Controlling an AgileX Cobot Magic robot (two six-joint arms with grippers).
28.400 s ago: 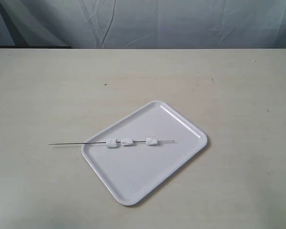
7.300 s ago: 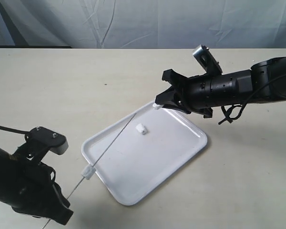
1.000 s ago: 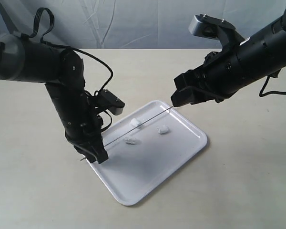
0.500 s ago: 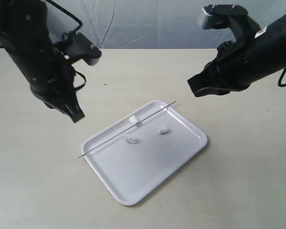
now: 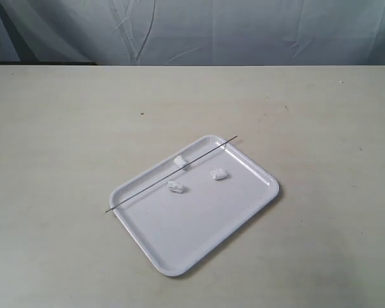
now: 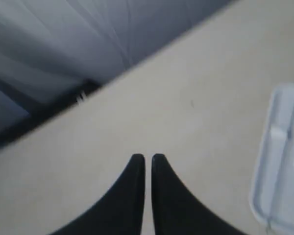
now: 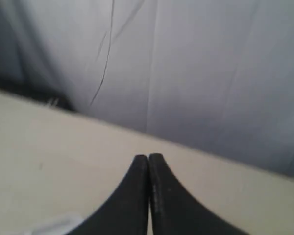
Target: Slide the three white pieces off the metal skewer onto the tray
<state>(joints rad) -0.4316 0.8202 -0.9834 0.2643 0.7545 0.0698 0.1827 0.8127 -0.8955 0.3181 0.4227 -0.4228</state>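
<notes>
The white tray (image 5: 199, 240) lies on the table. The thin metal skewer (image 5: 155, 183) rests slantwise across its far-left rim, with both ends past the edge. Three white pieces lie on the tray. One (image 5: 179, 161) sits right against the skewer, and I cannot tell if it is threaded on it. The other two (image 5: 176, 187) (image 5: 219, 174) lie loose beside it. Neither arm shows in the exterior view. My left gripper (image 6: 148, 156) is shut on nothing, high above bare table beside the tray's rim (image 6: 264, 171). My right gripper (image 7: 148, 156) is shut and empty, facing the backdrop.
A grey cloth backdrop (image 5: 199, 29) hangs behind the table's far edge. The beige tabletop (image 5: 64, 128) stretches around the tray on all sides.
The skewer still lies across the tray. Both arms rose and left the exterior view. The right gripper closed.
</notes>
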